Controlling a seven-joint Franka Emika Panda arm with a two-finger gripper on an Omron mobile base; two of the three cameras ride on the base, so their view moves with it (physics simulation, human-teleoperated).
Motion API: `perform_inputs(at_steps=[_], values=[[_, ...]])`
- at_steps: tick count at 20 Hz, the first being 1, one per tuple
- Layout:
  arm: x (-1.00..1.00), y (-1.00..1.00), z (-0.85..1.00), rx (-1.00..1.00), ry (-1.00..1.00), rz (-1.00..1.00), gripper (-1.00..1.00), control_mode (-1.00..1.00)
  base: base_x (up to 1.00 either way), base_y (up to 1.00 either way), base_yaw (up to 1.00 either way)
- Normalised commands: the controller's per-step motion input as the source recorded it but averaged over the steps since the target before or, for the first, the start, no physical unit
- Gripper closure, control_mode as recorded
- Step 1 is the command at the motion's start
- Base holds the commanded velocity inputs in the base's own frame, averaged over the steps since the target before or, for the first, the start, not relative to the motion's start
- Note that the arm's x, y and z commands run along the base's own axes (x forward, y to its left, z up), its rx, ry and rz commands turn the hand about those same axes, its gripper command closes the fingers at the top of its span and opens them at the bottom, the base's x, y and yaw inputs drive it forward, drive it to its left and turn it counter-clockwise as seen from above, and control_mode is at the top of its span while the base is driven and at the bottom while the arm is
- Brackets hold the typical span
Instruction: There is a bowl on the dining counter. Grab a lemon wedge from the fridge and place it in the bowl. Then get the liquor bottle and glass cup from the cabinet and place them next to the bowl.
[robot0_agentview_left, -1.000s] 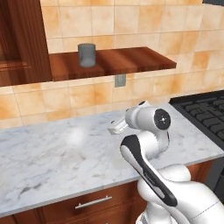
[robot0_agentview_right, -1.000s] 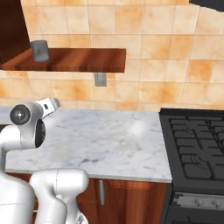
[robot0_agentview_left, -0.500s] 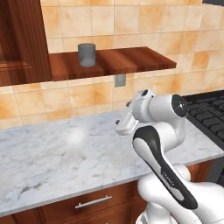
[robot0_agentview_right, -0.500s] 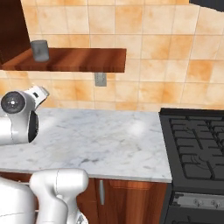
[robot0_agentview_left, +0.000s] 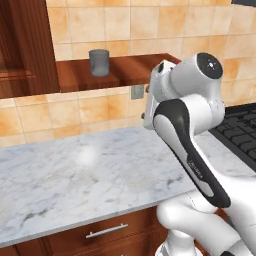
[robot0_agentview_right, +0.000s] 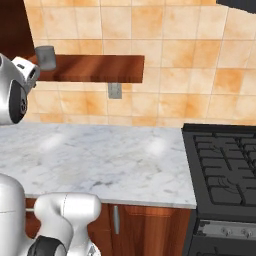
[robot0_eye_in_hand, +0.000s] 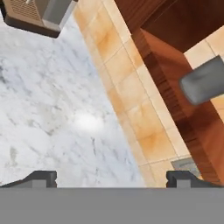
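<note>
1. Left base view: the arm is seen raised before the tiled wall, with the hand turned toward the wooden shelf (robot0_agentview_left: 125, 70). A grey cup (robot0_agentview_left: 99, 62) stands on that shelf, up and to the side of the jaws and well apart from them. It is judged to be the glass cup of the task, though this cannot be confirmed. No bowl, lemon wedge or bottle is seen on the marble table (robot0_agentview_left: 90, 170), so nothing of the task can be counted as done from here.
2. Right base view: the same cup (robot0_agentview_right: 46, 58) is seen at the shelf's end, just beside the arm's upper joint. The stove (robot0_agentview_right: 225, 170) lies far to the other side. Against half a second earlier, the arm is seen lifted higher and closer to the shelf, while the cup and shelf are unmoved.
3. Hand view: the jaws (robot0_eye_in_hand: 111, 178) are seen spread wide, with nothing held between them. The cup (robot0_eye_in_hand: 203, 81) lies ahead and off to one side, not yet lined up. A toaster-like appliance (robot0_eye_in_hand: 37, 15) rests on the table farther off. Fetching of all three things is judged to remain.
</note>
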Motion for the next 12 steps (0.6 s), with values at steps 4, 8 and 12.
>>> perform_inputs(at_steps=[4, 8, 12], values=[[0.40, -0.21, 0.42, -0.21, -0.22, 0.25, -1.00, -1.00, 0.00, 0.00, 0.00], [0.53, 0.00, 0.36, -0.05, -0.08, 0.30, -1.00, -1.00, 0.00, 0.00, 0.00], [0.55, 0.02, 0.18, -0.02, 0.00, 0.26, -1.00, -1.00, 0.00, 0.00, 0.00]])
